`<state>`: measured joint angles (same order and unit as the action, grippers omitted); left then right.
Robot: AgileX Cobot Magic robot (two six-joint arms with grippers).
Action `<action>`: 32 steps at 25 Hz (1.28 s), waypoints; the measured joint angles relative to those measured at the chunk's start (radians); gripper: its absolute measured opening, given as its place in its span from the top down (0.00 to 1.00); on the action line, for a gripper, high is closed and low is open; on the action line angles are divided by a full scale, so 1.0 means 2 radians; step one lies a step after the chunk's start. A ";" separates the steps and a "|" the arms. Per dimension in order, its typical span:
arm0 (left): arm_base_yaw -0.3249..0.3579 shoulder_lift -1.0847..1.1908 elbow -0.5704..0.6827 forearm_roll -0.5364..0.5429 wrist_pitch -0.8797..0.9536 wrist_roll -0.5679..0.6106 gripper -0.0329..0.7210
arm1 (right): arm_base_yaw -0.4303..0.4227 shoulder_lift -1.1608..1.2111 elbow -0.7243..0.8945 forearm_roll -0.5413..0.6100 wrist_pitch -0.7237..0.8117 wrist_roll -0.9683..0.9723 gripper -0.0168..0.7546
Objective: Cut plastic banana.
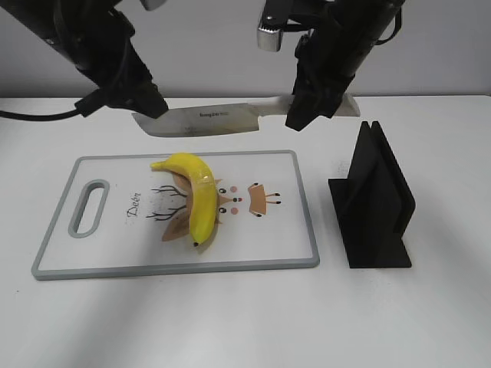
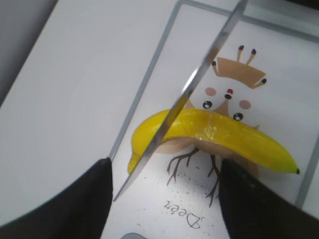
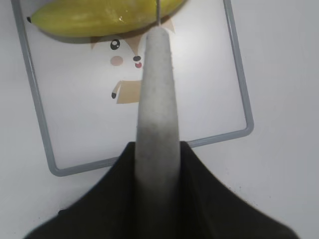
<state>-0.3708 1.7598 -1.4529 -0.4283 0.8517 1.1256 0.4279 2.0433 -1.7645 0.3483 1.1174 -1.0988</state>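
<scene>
None of the cutting is done: the plastic banana (image 1: 195, 201) lies whole on the cutting board (image 1: 115, 264). Right claw (image 1: 307, 107) grips the knife (image 1: 211, 120) by its handle, blade aloft above the banana. Left claw (image 1: 149, 103) hovers spread, holding nothing.

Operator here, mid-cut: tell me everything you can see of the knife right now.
The knife is a broad, cleaver-like kitchen knife with a shiny steel blade bearing small dark print and a pale grey handle. It hangs in the air, spine up and edge down, roughly level, above the far edge of the cutting board and the plastic banana. The right gripper clamps the handle. The open left gripper is near the blade's tip without gripping it. The blade is not touching the banana.
</scene>
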 joint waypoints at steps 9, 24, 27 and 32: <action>0.041 -0.044 0.000 0.066 -0.038 -0.206 0.12 | 0.000 -0.022 -0.006 -0.009 -0.001 0.090 0.76; 0.144 -0.063 0.000 0.182 0.177 -0.452 0.18 | 0.000 -0.060 -0.037 -0.023 0.049 0.429 0.76; 0.144 -0.073 0.007 0.199 0.180 -0.465 0.18 | 0.000 -0.066 -0.033 -0.023 0.052 0.470 0.76; 0.144 -0.133 0.054 0.202 0.180 -0.468 0.18 | 0.000 -0.111 0.010 -0.024 0.049 0.519 0.76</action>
<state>-0.0830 1.4943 -1.3439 -0.0242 1.2119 0.1905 0.4279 1.8213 -1.7449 0.3008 1.2156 -0.0602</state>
